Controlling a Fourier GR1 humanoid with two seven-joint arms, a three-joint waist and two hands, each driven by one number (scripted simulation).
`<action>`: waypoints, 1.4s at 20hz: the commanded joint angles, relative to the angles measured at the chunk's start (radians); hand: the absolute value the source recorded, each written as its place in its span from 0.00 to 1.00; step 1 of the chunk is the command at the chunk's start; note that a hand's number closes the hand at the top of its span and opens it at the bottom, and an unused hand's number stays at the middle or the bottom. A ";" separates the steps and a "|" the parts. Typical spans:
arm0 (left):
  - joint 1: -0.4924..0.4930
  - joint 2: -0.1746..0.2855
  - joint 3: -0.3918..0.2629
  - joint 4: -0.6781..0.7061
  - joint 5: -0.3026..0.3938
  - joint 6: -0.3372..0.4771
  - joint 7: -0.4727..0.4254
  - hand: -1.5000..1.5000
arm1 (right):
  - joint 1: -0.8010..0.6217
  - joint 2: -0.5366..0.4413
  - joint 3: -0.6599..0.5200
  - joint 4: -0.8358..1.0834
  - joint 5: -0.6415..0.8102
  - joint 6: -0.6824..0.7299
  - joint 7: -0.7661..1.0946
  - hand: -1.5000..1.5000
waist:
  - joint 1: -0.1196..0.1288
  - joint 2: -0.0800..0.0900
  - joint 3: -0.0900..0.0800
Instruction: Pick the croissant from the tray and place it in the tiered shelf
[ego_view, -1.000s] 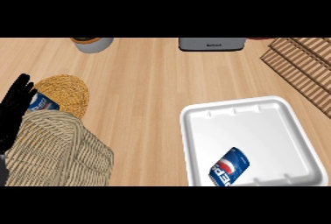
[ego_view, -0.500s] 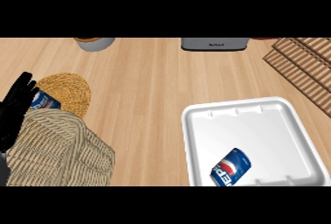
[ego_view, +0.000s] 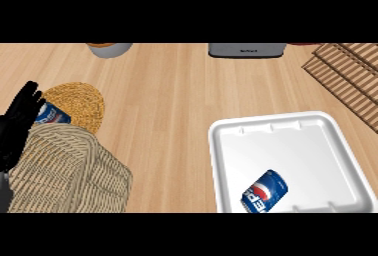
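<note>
Hand (ego_view: 18, 125) resting; can (ego_view: 264, 191) diagonal on tray (ego_view: 295, 135)

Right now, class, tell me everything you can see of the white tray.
The tray is white, seemingly plastic, a rounded rectangle with a raised rim, notched along its far side. It lies flat on the wooden counter at lower right, near edge meeting the view's bottom. A blue can lies on its side inside.

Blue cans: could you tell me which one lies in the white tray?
The lower-right can, inside the white tray; the other can is beside the left hand.
</note>
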 joint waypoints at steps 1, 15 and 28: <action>0.071 -0.062 -0.032 0.072 0.010 -0.001 0.035 0.50 | 0.002 -0.001 -0.039 0.055 0.000 -0.073 -0.027 1.00 | -0.005 0.012 -0.022; 0.107 -0.052 -0.023 0.081 0.021 -0.039 -0.009 0.50 | 0.062 -0.040 -0.118 0.348 0.016 -0.213 -0.156 0.00 | 0.018 0.019 -0.022; 0.095 -0.068 -0.039 0.108 0.002 -0.017 -0.004 0.50 | -0.006 -0.003 -0.281 0.365 -0.139 -0.407 -0.259 0.00 | -0.004 0.012 -0.023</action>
